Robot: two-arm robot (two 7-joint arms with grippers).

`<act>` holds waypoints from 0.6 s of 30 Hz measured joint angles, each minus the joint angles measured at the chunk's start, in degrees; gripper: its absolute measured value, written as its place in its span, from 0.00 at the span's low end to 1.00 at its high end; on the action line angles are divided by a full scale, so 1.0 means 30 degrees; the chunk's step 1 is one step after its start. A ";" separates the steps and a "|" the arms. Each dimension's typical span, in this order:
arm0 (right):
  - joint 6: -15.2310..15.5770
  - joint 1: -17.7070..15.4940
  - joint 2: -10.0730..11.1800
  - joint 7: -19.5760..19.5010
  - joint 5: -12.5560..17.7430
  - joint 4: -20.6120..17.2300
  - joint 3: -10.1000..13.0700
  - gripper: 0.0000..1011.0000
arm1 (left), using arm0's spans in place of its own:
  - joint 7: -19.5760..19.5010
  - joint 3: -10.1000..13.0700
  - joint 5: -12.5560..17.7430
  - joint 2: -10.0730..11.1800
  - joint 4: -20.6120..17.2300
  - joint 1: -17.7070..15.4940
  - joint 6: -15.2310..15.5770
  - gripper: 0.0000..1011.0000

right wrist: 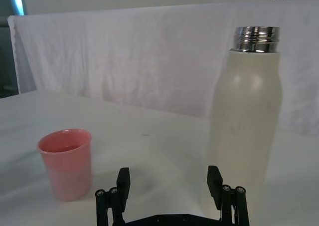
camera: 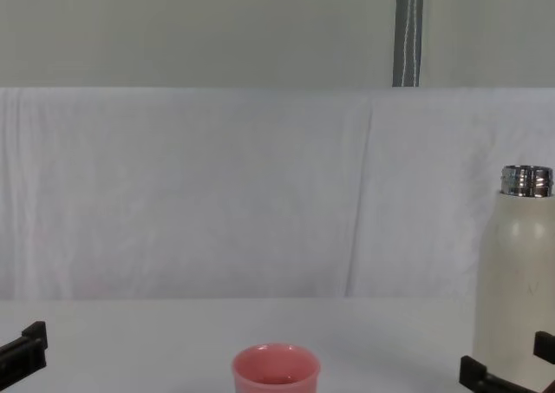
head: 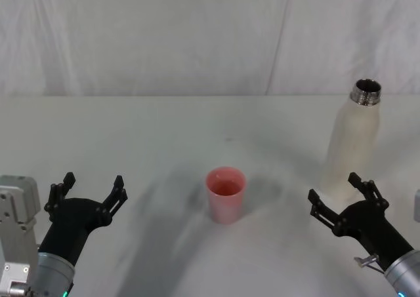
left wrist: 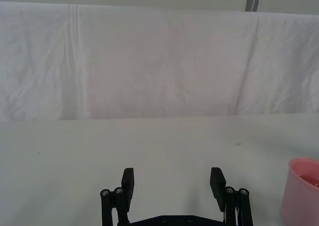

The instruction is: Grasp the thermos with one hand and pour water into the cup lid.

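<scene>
Right tool faces thermos unobstructed; cup lid well apart

Head view looks down; chest view level and low; both wrist views low, sharing the cup lid.

White table — pink cup lid centre; thermos right

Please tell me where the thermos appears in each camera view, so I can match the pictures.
Head view: thermos upright at far right, just beyond the right hand.
Left wrist view: not in it.
Right wrist view: right side, beyond the open hand.
Chest view: at the right edge.
Shared landmark: the pink cup lid, toward the table's middle, on the thermos's left.
</scene>
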 joint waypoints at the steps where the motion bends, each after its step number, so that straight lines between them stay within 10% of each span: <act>1: -0.0008 0.0023 -0.0015 0.0000 -0.0011 0.0025 -0.0043 0.99 | 0.0000 0.0000 0.0001 0.0000 -0.0001 -0.0001 0.0001 0.99; 18: -0.0098 0.0624 -0.0262 0.0016 -0.0220 0.0649 -0.0716 0.99 | -0.0001 0.0000 -0.0001 0.0000 0.0000 0.0000 0.0001 0.99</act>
